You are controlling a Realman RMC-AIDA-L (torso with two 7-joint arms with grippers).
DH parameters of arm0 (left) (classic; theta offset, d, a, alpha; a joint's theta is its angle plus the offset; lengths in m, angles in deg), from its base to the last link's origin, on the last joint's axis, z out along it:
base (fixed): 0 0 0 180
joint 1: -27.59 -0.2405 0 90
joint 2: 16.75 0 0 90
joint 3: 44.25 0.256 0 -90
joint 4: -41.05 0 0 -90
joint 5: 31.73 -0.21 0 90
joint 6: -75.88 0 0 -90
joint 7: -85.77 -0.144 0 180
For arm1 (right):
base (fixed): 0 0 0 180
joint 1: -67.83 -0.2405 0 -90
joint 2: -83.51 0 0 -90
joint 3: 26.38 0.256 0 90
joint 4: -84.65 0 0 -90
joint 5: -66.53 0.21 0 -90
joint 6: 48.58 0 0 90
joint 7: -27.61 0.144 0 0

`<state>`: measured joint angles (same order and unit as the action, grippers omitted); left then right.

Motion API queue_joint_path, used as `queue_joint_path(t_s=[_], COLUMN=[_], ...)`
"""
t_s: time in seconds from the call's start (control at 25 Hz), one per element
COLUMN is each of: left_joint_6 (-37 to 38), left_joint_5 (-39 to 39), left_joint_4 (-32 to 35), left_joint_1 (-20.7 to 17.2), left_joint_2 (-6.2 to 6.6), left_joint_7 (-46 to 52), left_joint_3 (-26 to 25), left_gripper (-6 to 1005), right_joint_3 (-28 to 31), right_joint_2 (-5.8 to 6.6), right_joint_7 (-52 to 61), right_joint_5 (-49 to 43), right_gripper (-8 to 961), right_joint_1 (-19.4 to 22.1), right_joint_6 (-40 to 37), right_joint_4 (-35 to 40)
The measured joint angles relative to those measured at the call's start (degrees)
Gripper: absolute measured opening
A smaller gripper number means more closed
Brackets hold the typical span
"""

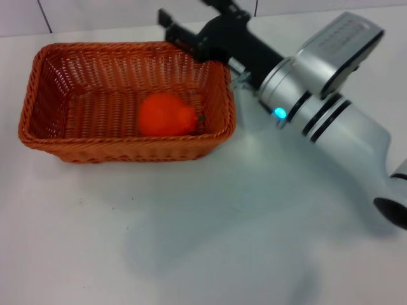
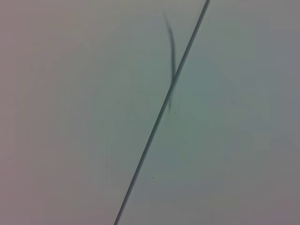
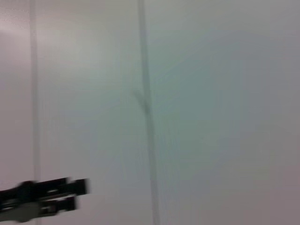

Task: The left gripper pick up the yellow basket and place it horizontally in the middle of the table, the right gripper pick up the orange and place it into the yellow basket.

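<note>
The yellow basket (image 1: 127, 143), orange-brown wicker, lies lengthwise on the white table (image 1: 210, 235) at the left of the middle. The orange (image 1: 166, 115) lies inside it, towards its right end, with its dark stem pointing right. My right gripper (image 1: 179, 32) hangs over the basket's far right corner, above the rim and apart from the orange. Its black fingers are spread and hold nothing. Two black fingertips show in the right wrist view over a bare white surface. My left gripper is out of view.
The right arm (image 1: 318, 95), white and silver with a blue light (image 1: 278, 113), reaches in from the right edge. The left wrist view shows only a pale surface crossed by a dark seam (image 2: 159, 117).
</note>
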<state>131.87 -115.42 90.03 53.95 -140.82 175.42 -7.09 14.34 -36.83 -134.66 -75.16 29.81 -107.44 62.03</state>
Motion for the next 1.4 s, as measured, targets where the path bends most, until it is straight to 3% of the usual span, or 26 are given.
queue_joint_path(t_s=[0.28, 0.52, 0.68, 0.84, 1.04, 1.4], left_joint_6=[-0.6, -1.7, -2.0, -2.7, -4.0, -3.5], left_joint_5=[0.5, 2.6, 3.0, 3.2, 5.8, 16.7], left_joint_4=[-0.1, -0.1, 0.1, 0.1, -0.8, -4.2], left_joint_1=[0.0, 0.1, -0.1, -0.2, -1.0, -4.4], left_joint_2=[-0.12, 0.11, 0.1, 0.05, -0.19, -0.27], left_joint_7=[-1.1, -3.0, -4.2, -6.4, -16.0, -31.2], left_joint_3=[-0.1, 0.3, -0.3, -1.8, -3.8, -5.3], left_gripper=[862, 862, 862, 862, 862, 861], right_joint_3=[11.9, 23.3, 27.7, 29.6, 30.0, 29.9], right_joint_2=[0.43, 1.63, 1.21, 0.76, 0.42, 0.66], right_joint_7=[0.0, 0.0, -0.1, -0.1, -0.1, 0.0], right_joint_5=[0.1, 0.1, 0.1, 0.1, 1.8, 3.6], right_gripper=[952, 947, 947, 947, 947, 947], right_joint_1=[1.6, 2.9, 5.5, 6.9, 8.8, 12.1], right_joint_6=[-7.4, -10.1, -12.2, -12.4, -11.8, -9.9], right_joint_4=[7.8, 11.7, 11.8, 11.9, 12.5, 12.7])
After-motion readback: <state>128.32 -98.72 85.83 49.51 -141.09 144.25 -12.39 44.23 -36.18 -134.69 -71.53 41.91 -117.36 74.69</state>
